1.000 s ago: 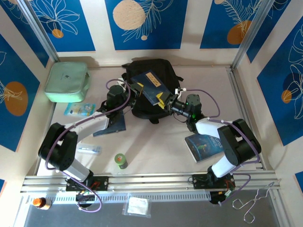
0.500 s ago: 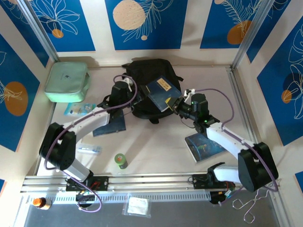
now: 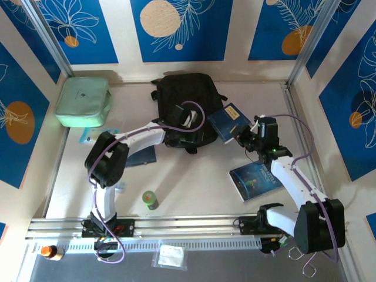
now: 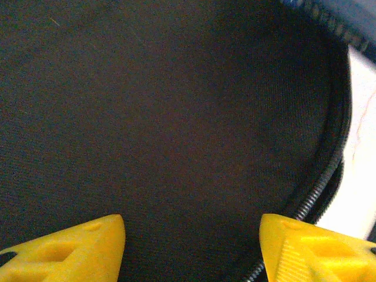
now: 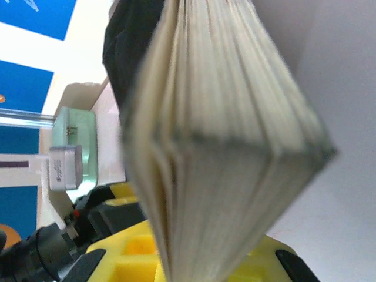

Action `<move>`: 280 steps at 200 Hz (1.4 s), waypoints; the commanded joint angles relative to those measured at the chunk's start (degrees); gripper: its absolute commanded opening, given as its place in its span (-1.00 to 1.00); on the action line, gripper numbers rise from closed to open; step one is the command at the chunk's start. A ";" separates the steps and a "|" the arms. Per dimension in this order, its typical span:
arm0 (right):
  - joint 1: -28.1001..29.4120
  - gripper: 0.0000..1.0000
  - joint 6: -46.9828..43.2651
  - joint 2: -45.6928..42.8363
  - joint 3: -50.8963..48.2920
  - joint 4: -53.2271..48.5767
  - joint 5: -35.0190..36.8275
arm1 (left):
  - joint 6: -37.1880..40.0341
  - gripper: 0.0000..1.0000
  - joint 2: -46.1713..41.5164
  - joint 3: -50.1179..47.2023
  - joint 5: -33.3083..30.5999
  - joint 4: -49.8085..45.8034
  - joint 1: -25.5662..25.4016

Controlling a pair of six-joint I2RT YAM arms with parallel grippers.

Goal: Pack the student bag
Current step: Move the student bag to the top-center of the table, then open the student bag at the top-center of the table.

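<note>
Bag (image 3: 187, 94) lies flat at the far middle of the bench (image 3: 194, 176). Left fingers (image 4: 76, 252) are wide apart w/ nothing between them, hovering right over the black fabric, with the zipper (image 4: 317, 194) curving past the right-hand one. Right fingers (image 5: 126, 247) are clamped on a blue book (image 3: 229, 120), held in the air just right of the bag, page edges facing the wrist cam.

Step in hand, imo: get that book into the bag. How I'd do it well:

- Left side should pinch the fabric right by the zipper, not mid-panel (soft cloth just bunches there), then lift so there's an actual mouth.
- Can't tell from here how far the zip is undone, so check before pushing anything.
- Right arm brings the book in narrow edge first, low and flat-ish, aimed at the gap and not down onto the top panel.
- The grip looks to be near one edge, so the book could swing or fan open. Go slow.
- Don't let go until most of it is inside.

A second book (image 3: 254, 179) lies on the bench by the right arm, well apart from the bag, so leave room for it.
</note>
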 commanded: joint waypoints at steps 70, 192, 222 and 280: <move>-7.44 -0.90 -2.00 -1.34 2.58 -3.20 -3.56 | 6.95 0.16 6.03 8.77 2.91 -9.71 -9.12; -11.49 -0.89 -1.89 -5.59 1.28 -5.14 -4.72 | 35.89 -0.08 5.17 16.30 -2.11 -26.88 -8.95; -11.49 -0.88 -1.70 -5.59 1.26 -5.00 -5.06 | 36.61 -0.25 6.81 18.20 -4.14 -28.38 -8.96; -11.71 -0.88 -1.64 -6.37 1.11 -5.81 -4.70 | 39.25 -0.16 8.99 20.39 -5.99 -30.63 -9.03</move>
